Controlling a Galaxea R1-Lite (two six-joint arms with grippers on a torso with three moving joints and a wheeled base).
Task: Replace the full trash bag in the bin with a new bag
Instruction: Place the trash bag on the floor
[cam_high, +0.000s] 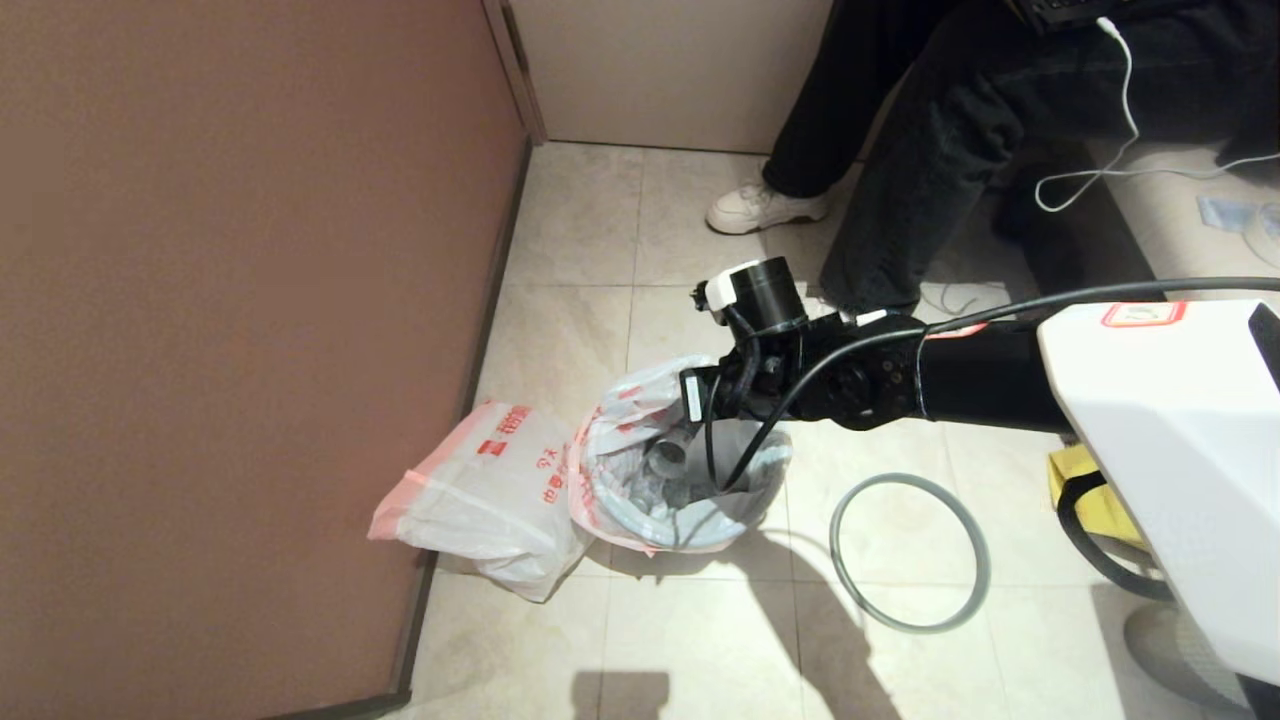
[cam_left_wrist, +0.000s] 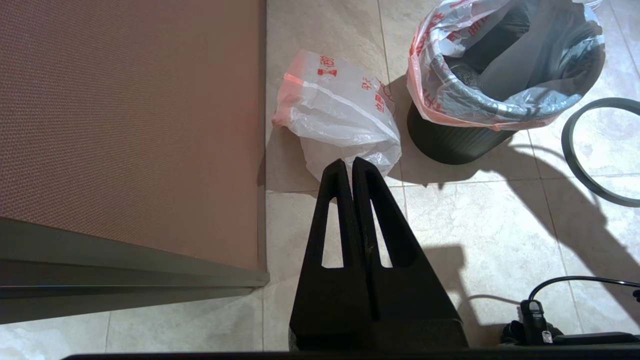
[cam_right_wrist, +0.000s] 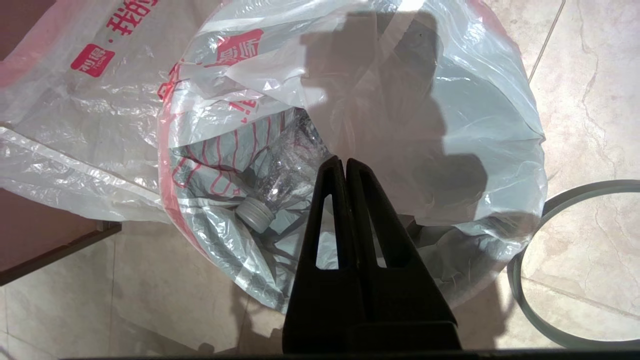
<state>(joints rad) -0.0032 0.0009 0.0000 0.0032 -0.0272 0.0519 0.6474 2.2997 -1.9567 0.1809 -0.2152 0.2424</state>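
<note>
The full trash bag (cam_high: 640, 470) sits inside the bin (cam_left_wrist: 452, 142), its pink-red rim folded over the bin's edge, with the grey hoop (cam_high: 908, 552) lying on the floor beside it and the new bag (cam_high: 480, 495) slumped against the wall. The right pincer (cam_right_wrist: 345, 162) hangs over the bag's mouth with fingers together and empty; the left pincer (cam_left_wrist: 351, 162) waits back, also closed on nothing. The film looks thin, slippery and light with bottles — best pinched at the gathered rim band.
</note>
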